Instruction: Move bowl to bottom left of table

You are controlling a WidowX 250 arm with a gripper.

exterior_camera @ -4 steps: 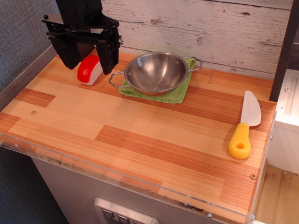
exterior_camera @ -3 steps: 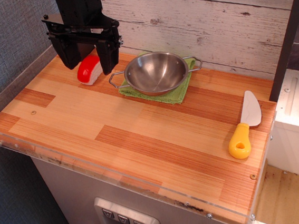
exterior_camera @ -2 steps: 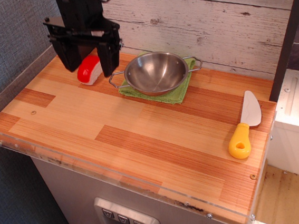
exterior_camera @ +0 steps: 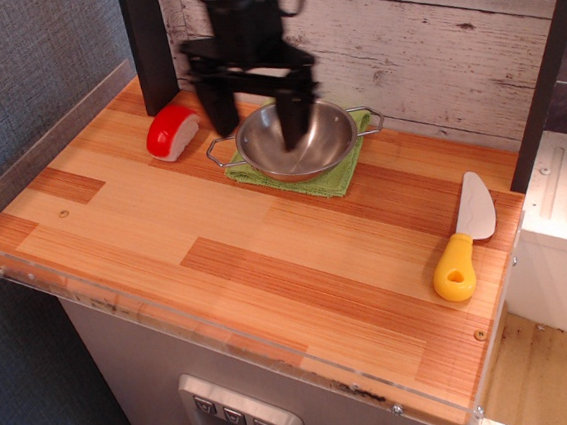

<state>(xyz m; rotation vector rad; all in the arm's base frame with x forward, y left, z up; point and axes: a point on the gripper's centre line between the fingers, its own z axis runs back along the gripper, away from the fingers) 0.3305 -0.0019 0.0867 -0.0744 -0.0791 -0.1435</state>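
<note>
Countertop (exterior_camera: 268,264) — planks of pale and reddish striped wood, with clear acrylic edging. Bowl (exterior_camera: 303,155) — shiny silver steel, resting on a green cloth (exterior_camera: 335,177). Toy (exterior_camera: 170,131): red with a white side. Knife (exterior_camera: 464,238): yellow handle, whitish blade. Gripper (exterior_camera: 252,110): black. Back wall (exterior_camera: 427,28): whitewashed grey boards.

A single raised camera looks down at an angle across the wooden tabletop (exterior_camera: 268,264) toward the plank wall (exterior_camera: 427,28) filling the frame's upper right.
</note>
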